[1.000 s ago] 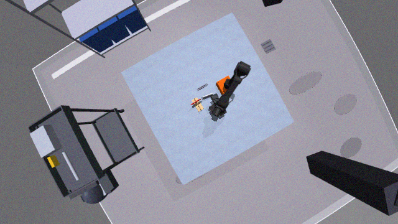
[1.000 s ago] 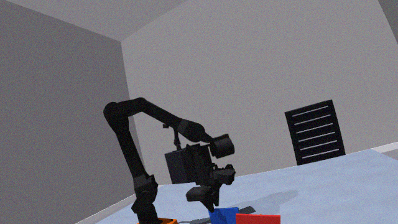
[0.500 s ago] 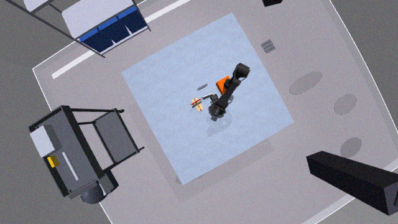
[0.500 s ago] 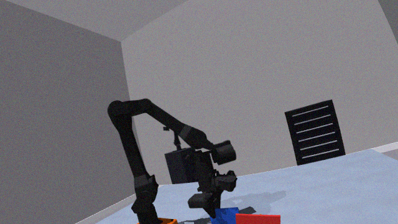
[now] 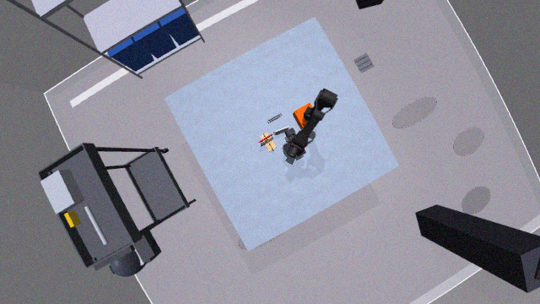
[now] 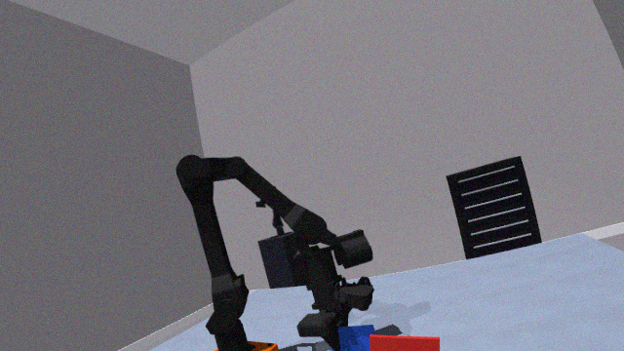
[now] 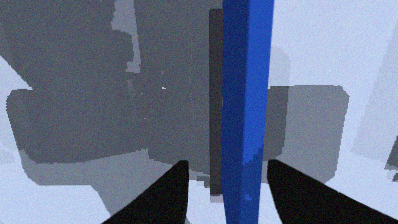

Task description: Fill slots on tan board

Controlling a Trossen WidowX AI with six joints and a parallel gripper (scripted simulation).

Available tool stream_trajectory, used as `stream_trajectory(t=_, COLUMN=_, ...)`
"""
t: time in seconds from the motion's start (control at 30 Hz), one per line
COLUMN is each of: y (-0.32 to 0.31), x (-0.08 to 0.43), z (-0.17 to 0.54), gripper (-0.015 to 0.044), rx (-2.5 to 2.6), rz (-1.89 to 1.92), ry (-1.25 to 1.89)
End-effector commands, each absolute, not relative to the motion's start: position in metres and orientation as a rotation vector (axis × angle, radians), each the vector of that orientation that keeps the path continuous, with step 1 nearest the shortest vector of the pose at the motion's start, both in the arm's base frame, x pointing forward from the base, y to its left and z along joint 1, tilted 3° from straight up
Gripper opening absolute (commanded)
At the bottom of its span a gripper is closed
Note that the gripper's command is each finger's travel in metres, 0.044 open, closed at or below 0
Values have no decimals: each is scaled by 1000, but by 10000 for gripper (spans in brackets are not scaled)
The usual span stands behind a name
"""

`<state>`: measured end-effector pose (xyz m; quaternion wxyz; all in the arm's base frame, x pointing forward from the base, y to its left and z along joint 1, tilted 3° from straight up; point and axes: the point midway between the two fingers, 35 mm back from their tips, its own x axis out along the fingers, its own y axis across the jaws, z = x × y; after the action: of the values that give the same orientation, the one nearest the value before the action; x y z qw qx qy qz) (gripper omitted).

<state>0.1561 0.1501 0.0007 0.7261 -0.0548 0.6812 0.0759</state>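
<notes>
Blue, thin and rectangular, an upright board [image 6: 356,337] [image 7: 245,115] stands between the spread fingers of the black parallel-jaw gripper [image 6: 337,340] [image 7: 227,168]. The gripper is partly open, holding nothing: the wrist view shows a clear gap on one side of the board and a narrower one on the other. The board's lower part is cut off in the exterior view, its notch cannot be made out, and from above the black arm [image 5: 308,128] [image 6: 263,187] hides the fingertips and seemingly the board. Off to one side of the hand, a small tan board [image 5: 270,146] carries a thin red board [image 5: 266,138] [image 6: 405,343] set crosswise; only the red one's top shows in the exterior view. Near them lies a narrow dark holder [image 5: 274,118], its details too small to tell.
</notes>
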Motion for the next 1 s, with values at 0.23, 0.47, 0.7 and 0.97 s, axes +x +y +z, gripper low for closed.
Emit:
stream_trajectory(t=0.23, y=149, x=155, z=-3, gripper=0, rx=-124, rz=163, ry=1505)
stream_trajectory(t=0.47, y=149, x=155, z=-3, gripper=0, rx=-124, rz=163, ry=1505)
stream_trajectory(t=0.7, y=148, x=155, z=8, gripper=0, rx=-124, rz=163, ry=1505)
stream_trajectory(t=0.97, y=148, x=154, z=21, gripper=0, rx=-124, rz=163, ry=1505)
